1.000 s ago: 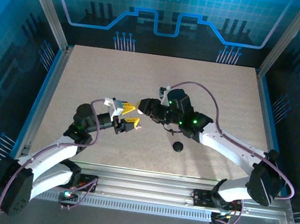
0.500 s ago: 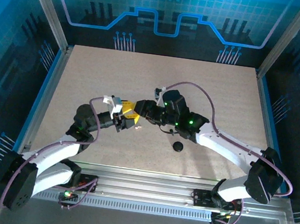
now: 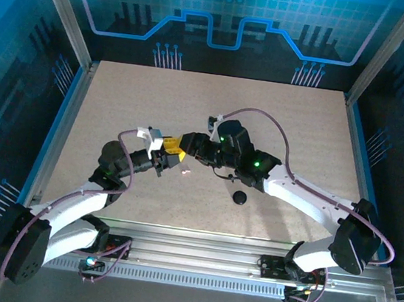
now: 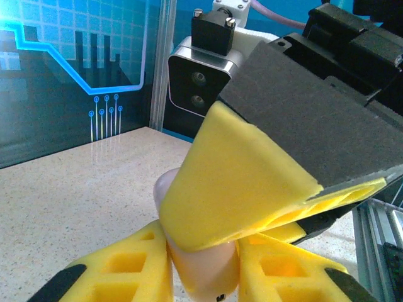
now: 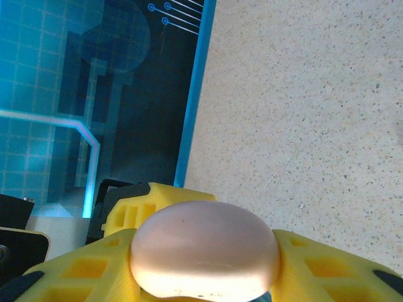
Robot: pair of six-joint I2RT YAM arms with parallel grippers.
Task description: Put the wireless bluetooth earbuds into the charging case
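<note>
At the top view's centre, your right claw (image 5: pixel 208 258) is clamped on the round pink case (image 5: pixel 204 236), its contents hidden. Your left claw (image 4: pixel 201 261) pinches a pale pink piece (image 4: pixel 204 277); you cannot tell whether it is case or earbud. A tiny pale earbud (image 3: pixel 188 171) lies just below, its axis unreadable. The black case (image 3: pixel 239 197) sits lower right.

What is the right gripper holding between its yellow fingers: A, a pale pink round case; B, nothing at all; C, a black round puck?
A: in the right wrist view, the right gripper has its yellow fingers closed on either side of a pale pink round case.
</note>
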